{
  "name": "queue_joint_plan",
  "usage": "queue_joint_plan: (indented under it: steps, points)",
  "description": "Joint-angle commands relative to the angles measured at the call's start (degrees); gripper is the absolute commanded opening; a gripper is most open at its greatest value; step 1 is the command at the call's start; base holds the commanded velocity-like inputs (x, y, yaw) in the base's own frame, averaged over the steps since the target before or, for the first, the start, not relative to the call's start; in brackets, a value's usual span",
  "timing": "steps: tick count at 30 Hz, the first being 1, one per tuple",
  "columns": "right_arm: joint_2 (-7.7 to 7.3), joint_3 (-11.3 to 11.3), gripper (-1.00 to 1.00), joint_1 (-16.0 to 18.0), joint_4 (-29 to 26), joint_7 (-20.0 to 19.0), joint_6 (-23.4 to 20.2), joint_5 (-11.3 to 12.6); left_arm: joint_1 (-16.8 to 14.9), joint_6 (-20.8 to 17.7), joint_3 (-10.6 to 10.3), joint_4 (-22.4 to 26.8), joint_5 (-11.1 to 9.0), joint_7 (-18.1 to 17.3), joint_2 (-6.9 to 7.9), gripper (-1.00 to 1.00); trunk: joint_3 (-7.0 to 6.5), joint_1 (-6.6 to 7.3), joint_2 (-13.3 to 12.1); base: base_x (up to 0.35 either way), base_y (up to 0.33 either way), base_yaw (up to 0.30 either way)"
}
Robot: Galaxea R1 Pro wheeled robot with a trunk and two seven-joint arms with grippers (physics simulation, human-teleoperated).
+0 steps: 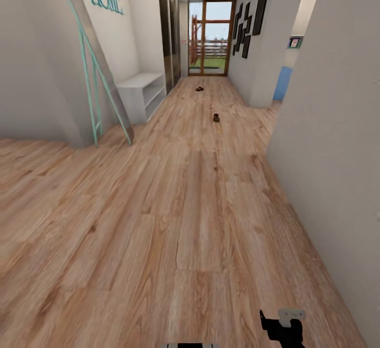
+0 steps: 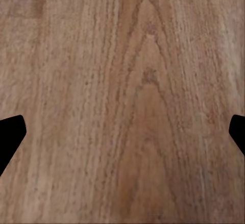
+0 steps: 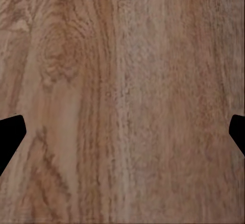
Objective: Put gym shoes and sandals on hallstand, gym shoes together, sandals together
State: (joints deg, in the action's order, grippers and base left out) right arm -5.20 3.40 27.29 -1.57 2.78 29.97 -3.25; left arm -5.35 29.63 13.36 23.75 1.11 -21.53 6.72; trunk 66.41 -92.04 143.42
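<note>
Both grippers apart w/ nothing held over corridor floor [image 1: 184, 221]; two sandals [image 1: 216, 118] ahead, leaning mirror [image 1: 97, 68] at left wall.

I look down a long corridor of light wood planks [image 1: 184, 221]. At its far end a glazed door [image 1: 212, 36] lets in daylight. A tall teal-framed mirror [image 1: 95, 73] leans on the left wall near a white low shelf [image 1: 141, 92]. Dark frames [image 1: 248, 26] hang on the right wall.
</note>
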Motion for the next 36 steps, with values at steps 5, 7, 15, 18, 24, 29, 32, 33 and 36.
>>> queue_joint_plan:
  steps: [5,7,15,18,24,29,32,33,36]
  points:
    - [0.01,0.3,1.00,0.0,0.1,0.1,0.2,-0.4,0.0,0.1,0.6,0.0,0.1,-0.5,-0.04,1.00,0.05,-0.02,0.0,0.339,0.000,-0.243]
    - [0.01,0.3,1.00,0.0,0.1,0.1,0.2,-0.4,0.0,0.1,0.6,-0.1,0.1,-0.5,-0.04,1.00,0.05,-0.02,0.0,0.339,0.000,-0.092]
    - [-0.20,0.4,1.00,0.0,0.1,0.0,0.2,-0.4,0.0,0.1,0.7,-0.1,0.1,-0.5,-0.04,1.00,0.05,-0.02,0.0,0.339,0.000,-0.022]
    - [-0.32,0.4,1.00,0.0,0.1,-0.1,0.2,-0.4,-0.1,0.1,0.7,-0.1,0.1,-0.5,-0.04,1.00,0.05,-0.02,0.0,0.338,0.000,-0.003]
    - [-0.34,0.3,1.00,-0.1,0.1,-0.1,0.2,-0.4,0.0,0.1,0.7,-0.1,0.1,-0.5,-0.04,1.00,0.05,-0.02,0.0,0.339,0.000,-0.001]
    - [-0.34,0.4,1.00,-0.2,0.1,0.0,0.2,-0.4,0.0,0.1,0.8,-0.1,0.1,-0.5,-0.04,1.00,0.05,-0.02,0.0,0.339,0.045,0.000]
    - [-0.29,0.4,1.00,-0.2,0.1,0.1,0.2,-0.4,0.0,0.1,0.8,-0.1,0.0,-0.5,-0.04,1.00,0.05,-0.02,0.0,0.339,0.083,0.000]
    - [-0.24,0.3,1.00,-0.2,0.1,0.1,0.2,-0.4,-0.1,0.1,0.8,-0.1,0.0,-0.5,-0.04,1.00,0.05,-0.02,0.0,0.339,0.087,0.000]
    - [-0.20,0.3,1.00,-0.2,0.1,0.1,0.2,-0.4,0.0,0.1,0.8,-0.1,0.0,-0.5,-0.04,1.00,0.05,-0.02,0.0,0.339,0.088,0.000]
